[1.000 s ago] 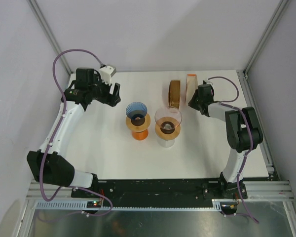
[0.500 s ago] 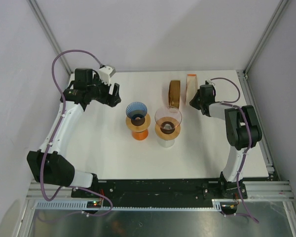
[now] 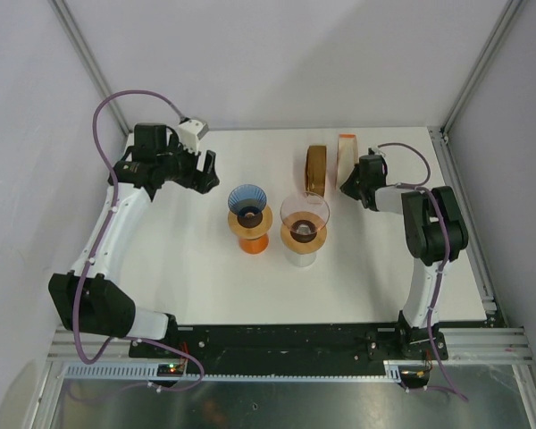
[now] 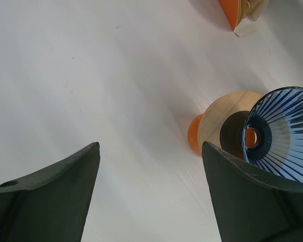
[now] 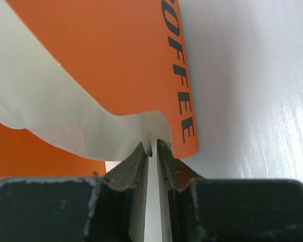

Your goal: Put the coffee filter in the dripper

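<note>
left gripper (image 3: 207, 173) hangs wide open beside the blue dripper (image 3: 247, 207), with the clear dripper (image 3: 304, 219) just right of it. further right and back, the coffee filter (image 5: 65, 116) stands in its orange pack (image 5: 116, 50) — the right gripper (image 5: 151, 147), the nearer arm, is pinched narrow on its edge.

Free table (image 3: 179, 259) left of blue dripper (image 3: 248, 202)

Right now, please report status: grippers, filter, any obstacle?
Left gripper open, beside blue dripper. Right gripper pinching coffee filter edge at orange filter box. Filter not in dripper yet. No obstacle seen.
</note>
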